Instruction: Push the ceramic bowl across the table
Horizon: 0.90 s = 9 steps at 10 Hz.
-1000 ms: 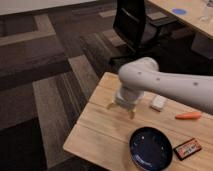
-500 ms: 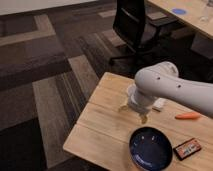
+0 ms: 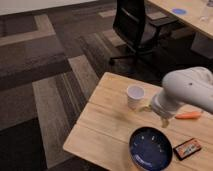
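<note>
The ceramic bowl (image 3: 151, 148) is wide, dark navy and glossy, and sits near the front edge of the light wood table (image 3: 105, 125). My gripper (image 3: 164, 121) hangs from the bulky white arm (image 3: 187, 90) that reaches in from the right. It is just beyond the bowl's far right rim and well above the tabletop. It does not touch the bowl.
A small white cup (image 3: 135, 96) stands behind the bowl, left of the arm. An orange object (image 3: 189, 115) lies at the right, and a dark snack packet (image 3: 187, 148) lies beside the bowl. A black office chair (image 3: 137, 25) and a pale desk (image 3: 192, 17) stand beyond.
The arm has swung to the right and nearer the bowl, uncovering the white cup. The bowl has not visibly moved.
</note>
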Tool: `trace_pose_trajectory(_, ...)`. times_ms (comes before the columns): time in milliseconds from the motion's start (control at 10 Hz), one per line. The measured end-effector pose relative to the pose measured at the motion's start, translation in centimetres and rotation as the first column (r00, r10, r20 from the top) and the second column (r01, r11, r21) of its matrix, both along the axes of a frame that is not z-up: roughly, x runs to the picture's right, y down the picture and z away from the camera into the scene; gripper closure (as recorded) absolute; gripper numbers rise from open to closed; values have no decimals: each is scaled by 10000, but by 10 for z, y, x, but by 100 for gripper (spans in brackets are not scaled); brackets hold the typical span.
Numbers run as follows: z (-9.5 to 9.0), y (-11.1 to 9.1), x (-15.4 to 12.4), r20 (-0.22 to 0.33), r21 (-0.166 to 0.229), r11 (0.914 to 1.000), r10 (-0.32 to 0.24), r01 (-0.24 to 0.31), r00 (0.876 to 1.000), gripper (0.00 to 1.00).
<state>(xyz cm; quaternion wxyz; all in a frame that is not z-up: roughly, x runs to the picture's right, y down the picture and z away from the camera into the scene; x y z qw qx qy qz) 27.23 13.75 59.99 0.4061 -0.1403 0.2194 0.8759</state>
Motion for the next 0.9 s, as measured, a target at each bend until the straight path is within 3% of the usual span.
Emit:
trace_pose_trajectory(100,-2,29,42,-305,-307,9989,356,-366,9989,35)
trace_pose_trajectory(200,-1,56,71,-525,-758,9963,370,-410,9979,35)
trace_pose_trajectory(400,3,78,102,-910,-1296,9916,-95,-24,9958,35)
trace_pose_trajectory(700,19,116,119,-1283,-2016,9782,-766,497,9888,35)
trace_pose_trajectory(900,26,123,119,-1385,-2295,9692,-1234,893,9826,35)
